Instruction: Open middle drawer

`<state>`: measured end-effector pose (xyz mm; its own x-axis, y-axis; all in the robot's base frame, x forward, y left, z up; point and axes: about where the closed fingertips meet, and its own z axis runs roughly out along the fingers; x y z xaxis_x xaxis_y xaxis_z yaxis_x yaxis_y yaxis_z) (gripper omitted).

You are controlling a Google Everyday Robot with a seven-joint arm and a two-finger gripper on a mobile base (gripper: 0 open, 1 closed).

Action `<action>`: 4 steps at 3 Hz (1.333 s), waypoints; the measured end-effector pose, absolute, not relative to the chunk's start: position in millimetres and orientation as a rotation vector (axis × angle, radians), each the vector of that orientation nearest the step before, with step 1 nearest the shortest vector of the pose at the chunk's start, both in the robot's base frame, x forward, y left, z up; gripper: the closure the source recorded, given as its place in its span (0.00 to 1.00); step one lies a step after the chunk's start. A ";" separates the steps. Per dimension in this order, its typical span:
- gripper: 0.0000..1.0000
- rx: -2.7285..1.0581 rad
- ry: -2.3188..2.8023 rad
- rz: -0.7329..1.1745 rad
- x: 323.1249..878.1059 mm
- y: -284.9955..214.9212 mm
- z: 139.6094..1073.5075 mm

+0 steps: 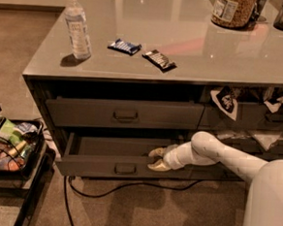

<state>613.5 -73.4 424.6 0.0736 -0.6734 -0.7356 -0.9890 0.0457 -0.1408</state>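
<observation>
The middle drawer [91, 166] is a wide dark grey drawer with a small loop pull [125, 169]. It stands partly pulled out of the cabinet, and its flat inside [112, 146] shows. My gripper [156, 159] is at the top edge of the drawer front, right of the pull. One finger is inside the drawer and the other is on the front face, closed over the edge. My white arm [211, 151] reaches in from the right.
The upper drawer [126, 115] is slightly ajar above it. A water bottle [77, 27], two snack bars [159, 60] and a jar [231, 9] stand on the countertop. A black cart [13, 147] with packets stands at the left. A cable [126, 189] lies on the floor.
</observation>
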 end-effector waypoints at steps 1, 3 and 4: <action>1.00 -1.699 1.666 0.634 603.0 -71.9 423.3; 1.00 -1.699 1.663 0.686 588.5 -68.9 421.7; 1.00 -1.728 1.648 0.737 576.9 -63.2 420.3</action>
